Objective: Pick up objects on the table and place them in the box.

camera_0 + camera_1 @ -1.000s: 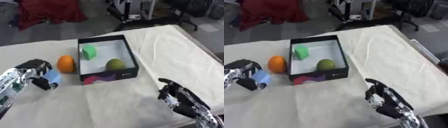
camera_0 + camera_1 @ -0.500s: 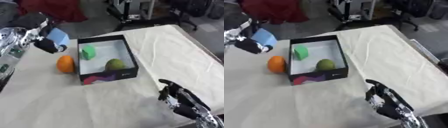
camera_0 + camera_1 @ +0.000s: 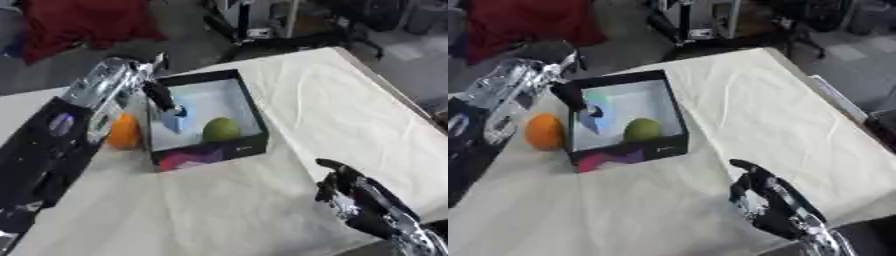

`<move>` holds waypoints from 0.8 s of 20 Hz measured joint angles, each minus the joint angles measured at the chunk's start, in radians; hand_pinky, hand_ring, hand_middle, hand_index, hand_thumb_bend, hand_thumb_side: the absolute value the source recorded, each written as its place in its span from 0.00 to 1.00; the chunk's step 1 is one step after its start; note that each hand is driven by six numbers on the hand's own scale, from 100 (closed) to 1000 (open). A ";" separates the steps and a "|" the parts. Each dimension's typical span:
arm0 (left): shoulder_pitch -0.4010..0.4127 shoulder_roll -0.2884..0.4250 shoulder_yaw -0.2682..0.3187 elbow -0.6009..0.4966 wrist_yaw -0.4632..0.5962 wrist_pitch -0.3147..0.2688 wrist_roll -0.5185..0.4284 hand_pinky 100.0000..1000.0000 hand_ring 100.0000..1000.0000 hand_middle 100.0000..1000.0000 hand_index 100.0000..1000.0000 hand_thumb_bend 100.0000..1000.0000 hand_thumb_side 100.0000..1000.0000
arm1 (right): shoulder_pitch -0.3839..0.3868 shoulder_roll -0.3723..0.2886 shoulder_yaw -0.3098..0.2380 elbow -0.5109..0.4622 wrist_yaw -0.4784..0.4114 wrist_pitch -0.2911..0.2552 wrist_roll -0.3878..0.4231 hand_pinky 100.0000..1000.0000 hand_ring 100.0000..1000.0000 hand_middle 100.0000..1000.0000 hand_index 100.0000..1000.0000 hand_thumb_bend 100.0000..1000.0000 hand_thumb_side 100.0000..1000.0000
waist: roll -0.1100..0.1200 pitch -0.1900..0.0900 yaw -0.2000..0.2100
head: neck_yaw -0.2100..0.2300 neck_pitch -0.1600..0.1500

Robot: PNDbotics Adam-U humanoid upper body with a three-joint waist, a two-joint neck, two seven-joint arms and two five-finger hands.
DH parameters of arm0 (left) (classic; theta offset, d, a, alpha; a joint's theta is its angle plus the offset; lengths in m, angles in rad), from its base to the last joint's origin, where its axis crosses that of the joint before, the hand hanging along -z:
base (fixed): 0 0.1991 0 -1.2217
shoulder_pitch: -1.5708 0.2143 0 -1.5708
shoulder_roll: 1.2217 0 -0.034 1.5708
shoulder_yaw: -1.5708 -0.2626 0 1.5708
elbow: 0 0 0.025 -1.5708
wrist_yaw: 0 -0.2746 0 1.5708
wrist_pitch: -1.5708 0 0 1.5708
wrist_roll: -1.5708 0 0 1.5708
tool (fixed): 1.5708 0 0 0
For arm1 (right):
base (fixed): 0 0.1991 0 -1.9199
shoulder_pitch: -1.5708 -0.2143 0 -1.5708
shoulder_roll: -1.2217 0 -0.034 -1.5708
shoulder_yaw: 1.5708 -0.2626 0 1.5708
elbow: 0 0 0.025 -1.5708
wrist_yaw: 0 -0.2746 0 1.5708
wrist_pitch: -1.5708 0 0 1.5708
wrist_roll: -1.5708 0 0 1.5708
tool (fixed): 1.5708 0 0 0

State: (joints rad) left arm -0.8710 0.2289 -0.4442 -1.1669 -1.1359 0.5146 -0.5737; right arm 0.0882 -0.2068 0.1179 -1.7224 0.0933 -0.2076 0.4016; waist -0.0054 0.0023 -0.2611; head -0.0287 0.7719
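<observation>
The blue block [image 3: 172,119] sits pinched in the curled fingers of the left hand [image 3: 156,95], held inside the black box [image 3: 249,107] over its left side. Just right of the hand, a green fruit [image 3: 221,129] lies on the box floor. Left of the hand, outside the box wall, an orange [image 3: 544,132] rests on the cloth-covered table [image 3: 350,110]. The right hand [image 3: 767,205] idles near the lower right corner, its fingers loosely spread and holding nothing.
</observation>
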 measured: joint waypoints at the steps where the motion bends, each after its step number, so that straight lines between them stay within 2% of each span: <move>1: 0.001 -0.014 0.006 0.032 0.000 0.000 0.029 0.64 0.60 0.68 0.82 1.00 0.40 | 0.000 0.000 0.000 0.000 -0.001 0.000 0.000 0.82 0.51 0.43 0.92 0.00 0.41 | 0.000 0.000 0.000 | -0.001 0.000; 5: 0.002 -0.012 0.024 0.057 0.008 -0.006 0.108 0.63 0.59 0.67 0.82 1.00 0.40 | 0.000 0.000 0.000 0.000 -0.002 0.000 0.000 0.82 0.51 0.43 0.92 0.00 0.41 | 0.000 0.000 0.003 | -0.008 0.000; 9: -0.001 0.057 0.054 -0.034 0.047 0.008 0.113 0.62 0.57 0.66 0.81 1.00 0.39 | 0.000 0.000 0.000 0.000 -0.002 0.000 0.000 0.82 0.51 0.43 0.92 0.00 0.41 | 0.000 0.000 0.012 | -0.015 0.000; 10: -0.004 0.079 0.063 -0.060 0.055 0.014 0.108 0.63 0.57 0.66 0.81 1.00 0.38 | 0.000 0.000 0.000 0.000 -0.002 0.000 0.000 0.82 0.51 0.43 0.92 0.00 0.41 | 0.000 0.000 0.015 | -0.017 0.000; 13: -0.011 0.145 0.095 -0.090 0.067 0.030 0.057 0.66 0.59 0.68 0.81 0.91 0.33 | 0.001 0.000 0.000 0.000 -0.002 0.001 0.000 0.82 0.51 0.43 0.92 0.00 0.41 | 0.000 0.000 0.022 | -0.018 0.000; 16: -0.014 0.189 0.122 -0.029 0.061 0.033 -0.033 0.67 0.61 0.68 0.81 0.86 0.28 | 0.001 0.000 -0.001 0.000 -0.002 0.002 -0.001 0.82 0.51 0.43 0.92 0.00 0.41 | 0.000 0.000 0.023 | -0.022 0.000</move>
State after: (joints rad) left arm -0.8853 0.4183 -0.3223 -1.1962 -1.0747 0.5472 -0.6071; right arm 0.0896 -0.2067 0.1172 -1.7224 0.0916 -0.2060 0.4009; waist -0.0054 0.0023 -0.2381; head -0.0510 0.7719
